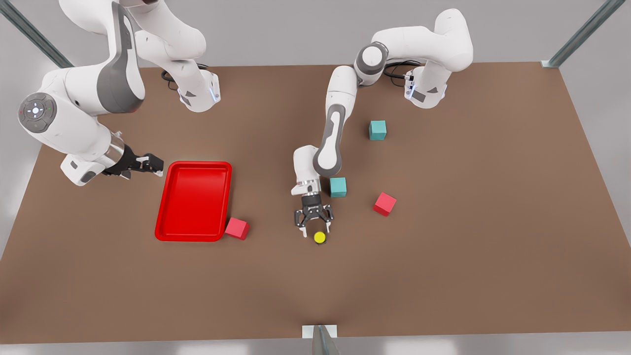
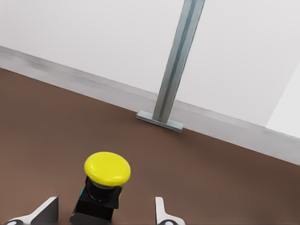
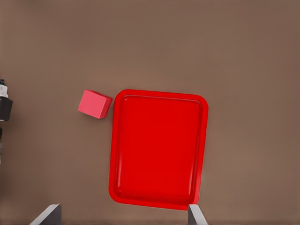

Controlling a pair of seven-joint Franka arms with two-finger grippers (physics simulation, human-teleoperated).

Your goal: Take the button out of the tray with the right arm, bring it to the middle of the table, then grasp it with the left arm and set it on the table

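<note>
The button [image 1: 320,237] [image 2: 107,180], with its yellow cap up, stands on the brown table [image 1: 443,256] near the middle. My left gripper [image 1: 315,228] [image 2: 103,213] hangs just over it, open. One finger [image 2: 44,213] shows on each side of the button's body, and neither touches it. The red tray [image 1: 194,202] [image 3: 157,150] lies empty at the front view's left. My right gripper [image 1: 158,166] [image 3: 123,215] waits open beside the tray's far left corner, holding nothing.
A red cube [image 1: 237,228] [image 3: 94,104] touches the tray's near right corner. Another red cube [image 1: 384,203] and a teal cube [image 1: 338,187] sit close to the left arm, and a second teal cube [image 1: 377,130] lies farther back. A metal post [image 2: 176,70] stands at the table's front edge.
</note>
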